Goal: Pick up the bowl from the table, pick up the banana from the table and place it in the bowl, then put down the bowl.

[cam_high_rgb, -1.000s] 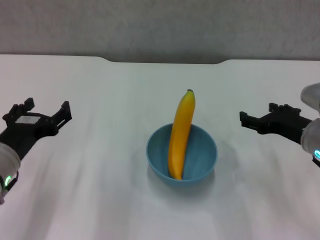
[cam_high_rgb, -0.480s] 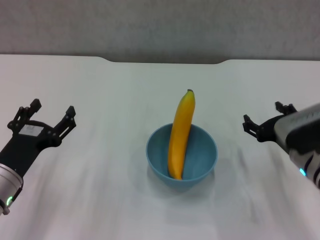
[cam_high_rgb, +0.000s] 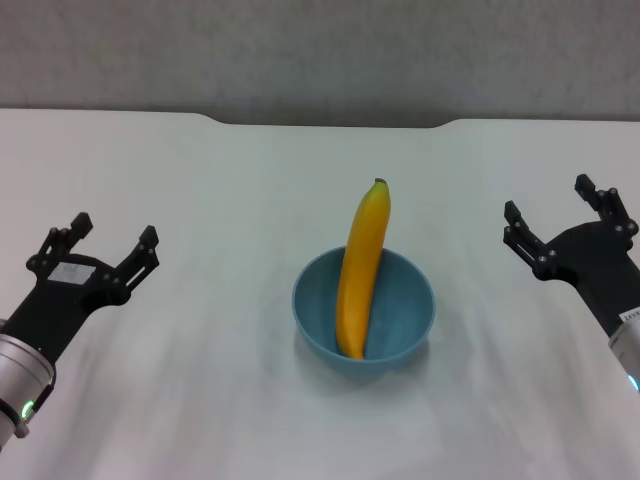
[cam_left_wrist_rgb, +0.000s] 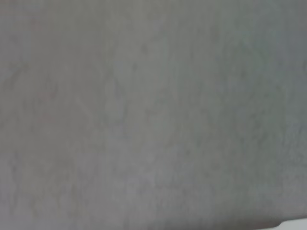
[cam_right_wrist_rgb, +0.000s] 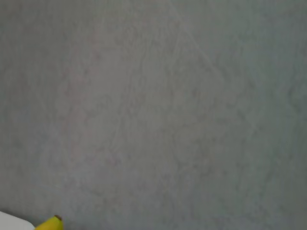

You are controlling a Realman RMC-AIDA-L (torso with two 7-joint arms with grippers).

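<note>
The light-blue bowl [cam_high_rgb: 364, 312] stands on the white table [cam_high_rgb: 200, 160] at the middle. The yellow banana [cam_high_rgb: 361, 264] rests in it, lower end on the bowl's bottom, upper part leaning over the far rim with the dark stem tip up. My left gripper [cam_high_rgb: 103, 247] is open and empty, well to the left of the bowl above the table. My right gripper [cam_high_rgb: 562, 215] is open and empty, well to the right of the bowl. The banana's tip [cam_right_wrist_rgb: 50, 224] shows at the edge of the right wrist view. The left wrist view shows a grey surface and a bit of the white table at the lower right corner.
The table's far edge has a shallow notch [cam_high_rgb: 335, 123] with a grey wall [cam_high_rgb: 320, 50] behind it. Bare white tabletop lies on both sides of the bowl and in front of it.
Both grippers have drawn back and turned: the left has moved slightly nearer and its fingers now point up and away; the right has swung outward to the right. Bowl and banana have not moved.
</note>
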